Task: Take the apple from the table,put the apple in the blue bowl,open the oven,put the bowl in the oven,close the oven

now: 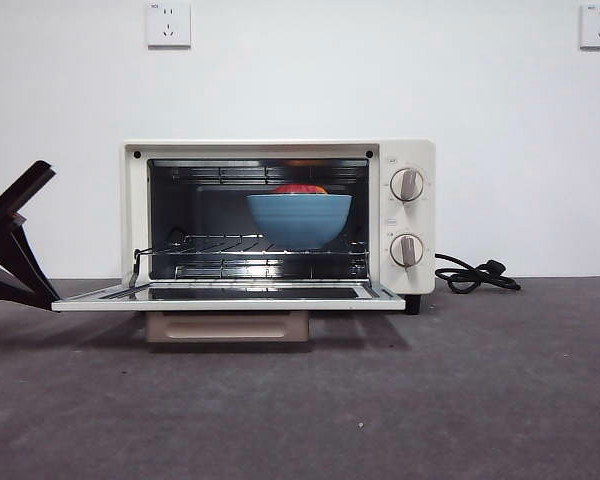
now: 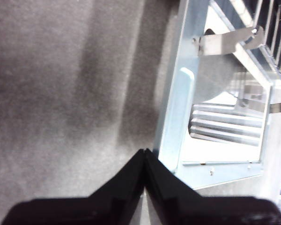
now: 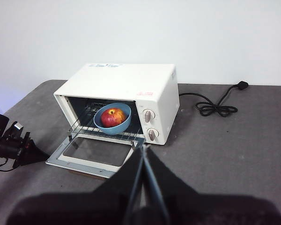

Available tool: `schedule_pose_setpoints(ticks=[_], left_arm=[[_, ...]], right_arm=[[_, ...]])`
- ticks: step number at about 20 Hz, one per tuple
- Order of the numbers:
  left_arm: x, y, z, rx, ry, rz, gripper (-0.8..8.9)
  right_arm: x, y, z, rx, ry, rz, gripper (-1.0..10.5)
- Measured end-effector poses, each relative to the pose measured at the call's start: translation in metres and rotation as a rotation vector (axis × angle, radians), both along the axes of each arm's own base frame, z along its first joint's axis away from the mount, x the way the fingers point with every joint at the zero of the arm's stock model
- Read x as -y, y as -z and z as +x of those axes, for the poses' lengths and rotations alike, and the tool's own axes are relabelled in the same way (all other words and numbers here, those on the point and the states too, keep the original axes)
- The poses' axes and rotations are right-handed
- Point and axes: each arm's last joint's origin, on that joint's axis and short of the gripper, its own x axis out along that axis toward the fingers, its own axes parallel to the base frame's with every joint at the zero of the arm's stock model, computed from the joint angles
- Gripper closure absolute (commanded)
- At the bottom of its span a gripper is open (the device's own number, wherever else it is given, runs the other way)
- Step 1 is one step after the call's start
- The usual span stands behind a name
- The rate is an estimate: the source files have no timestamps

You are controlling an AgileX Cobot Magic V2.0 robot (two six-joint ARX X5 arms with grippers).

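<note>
front view puts the oven [image 1: 280, 215] in the middle of the frame, its door [image 1: 230, 296] dropped flat and open toward the camera. on the wire rack [image 1: 260, 250] inside, right of the cavity's centre, sits the blue bowl [image 1: 298, 218], with the red top of the apple [image 1: 300, 188] just showing over its rim. two round knobs [image 1: 407, 217] stand one above the other on the oven's right panel, and the black cord [image 1: 475, 275] lies coiled on the table [image 1: 300, 400] at the right, beside the oven. two wall sockets [image 1: 168, 24] show in the upper corners.

at the left edge of the front view, the left gripper [image 1: 25, 250] reaches in dark and angled, its tip close to the left end of the open door. left wrist view shows its jaws pressed together with nothing between them, just beside the door's metal edge.

right wrist view looks from farther back: the right gripper [image 3: 144, 149] has its jaws meeting at a point, empty, low in the frame and well apart from the oven. the apple lies in the bowl on the rack.
</note>
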Motion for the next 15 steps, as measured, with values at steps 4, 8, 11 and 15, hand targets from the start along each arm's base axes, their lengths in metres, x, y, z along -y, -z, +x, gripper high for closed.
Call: schedule_pose_setpoints(ticks=[4,8,11,15], left_arm=[[0.008,0.004,-0.003,-0.048,-0.015,0.101,8.20],[0.010,0.004,-0.003,-0.045,0.013,0.072,8.20],[0.012,0.004,-0.004,-0.043,0.026,0.069,8.20],[0.016,0.004,-0.004,-0.045,0.044,0.064,8.20]], right_arm=[[0.000,0.000,0.000,0.000,0.000,0.000,9.6],[0.000,0.000,0.000,-0.001,0.001,0.002,9.6],[0.000,0.000,0.000,-0.001,0.001,0.002,9.6],[0.000,0.000,0.000,-0.001,0.001,0.002,9.6]])
